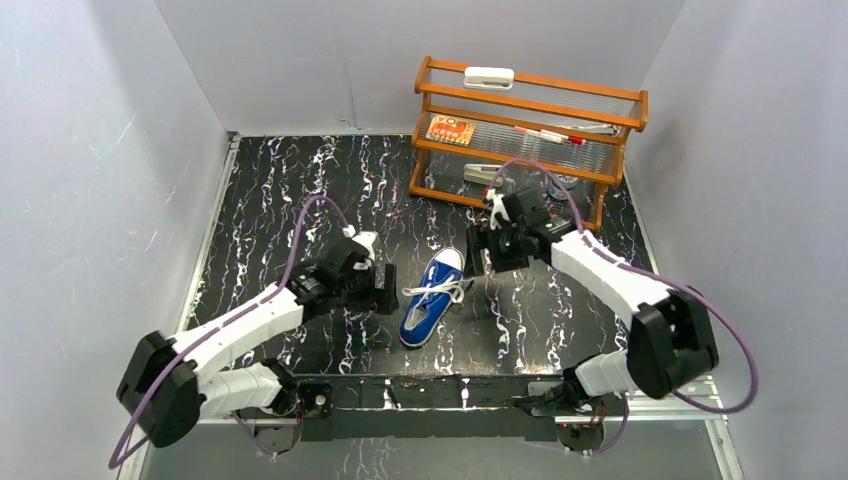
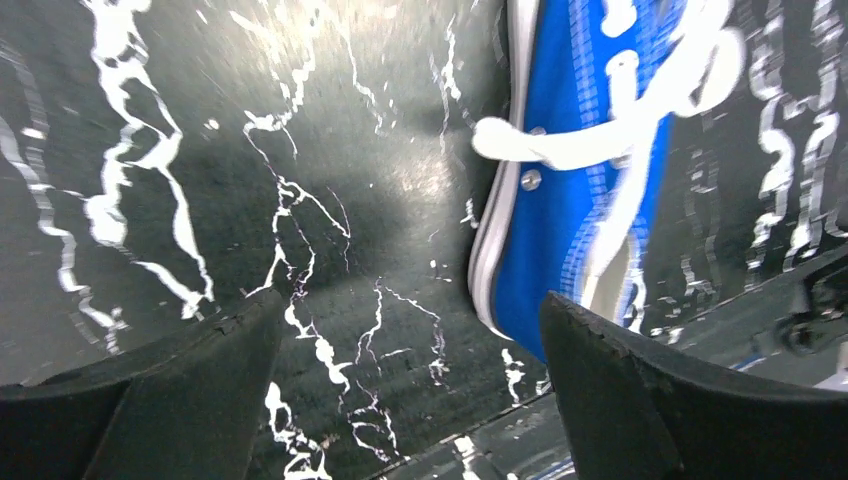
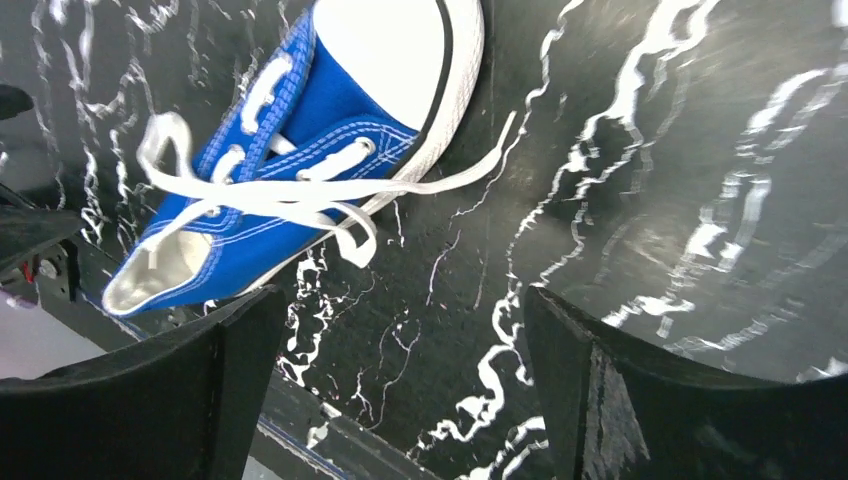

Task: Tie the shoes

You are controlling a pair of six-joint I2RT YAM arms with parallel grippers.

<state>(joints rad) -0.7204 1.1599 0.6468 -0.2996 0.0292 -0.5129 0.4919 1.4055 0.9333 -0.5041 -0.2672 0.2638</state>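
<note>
- Well, the blue shoe (image 1: 425, 312) lies on the black worktop (image 1: 280, 200), between the two arms, with its white toe pointing to the back.
- The left pincer (image 1: 388, 297) is wide open just beside the shoe and holds nothing.
- The right pincer (image 1: 488, 258) is wide open too, near the toe, and holds nothing.
- The white laces (image 3: 300, 190) are tied in a bow across the shoe.
- The lace ends lie over the shoe and past its sides, so a pincer may close and miss them.
- The shoe looks light, so a hard pull on one lace may drag it or tip it over.
- Both pincers must work close together, so they may bump.
- The wooden rack (image 1: 560, 86) stands at the back. On it sit a white thing (image 1: 488, 76), an orange card (image 1: 450, 130) and a red and white pen (image 1: 548, 134).
</note>
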